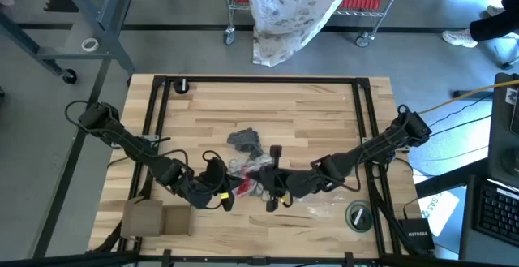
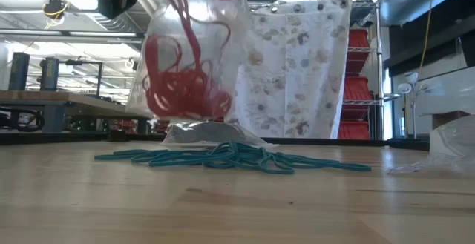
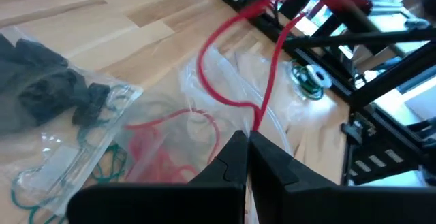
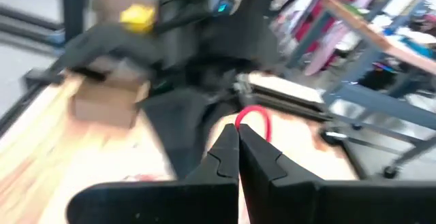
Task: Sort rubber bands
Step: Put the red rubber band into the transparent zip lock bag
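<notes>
here: both grippers pinched on red bands, mid-table

the left gripper [image 3: 246,141] has its jaws pressed together on a red rubber band [image 3: 235,60]. the strand rises from the fingertips and loops away beyond them, over a clear bag [image 3: 170,135] that lies just past the tips with more red bands inside. off to one side of the jaws sits a second clear bag [image 3: 51,108] holding dark grey bands, with loose teal bands [image 3: 109,166] around its near edge.

the right gripper [image 4: 237,132] also has its jaws closed tight, and a small red loop [image 4: 255,120] stands out right at the tips. whether it is the same band as the left's cannot be told. beyond these jaws is the left arm, and a cardboard box [image 4: 112,101] further off.

from above, the two grippers meet near the table's [image 1: 324,113] middle, almost tip to tip, over the pile. the dark grey bag [image 1: 246,141] lies just behind them.

at table height, a bag of red bands [image 2: 185,58] hangs lifted above a spread of teal bands [image 2: 237,157] lying flat on the wood. a tape roll [image 1: 358,215] sits near the right arm's side.
</notes>
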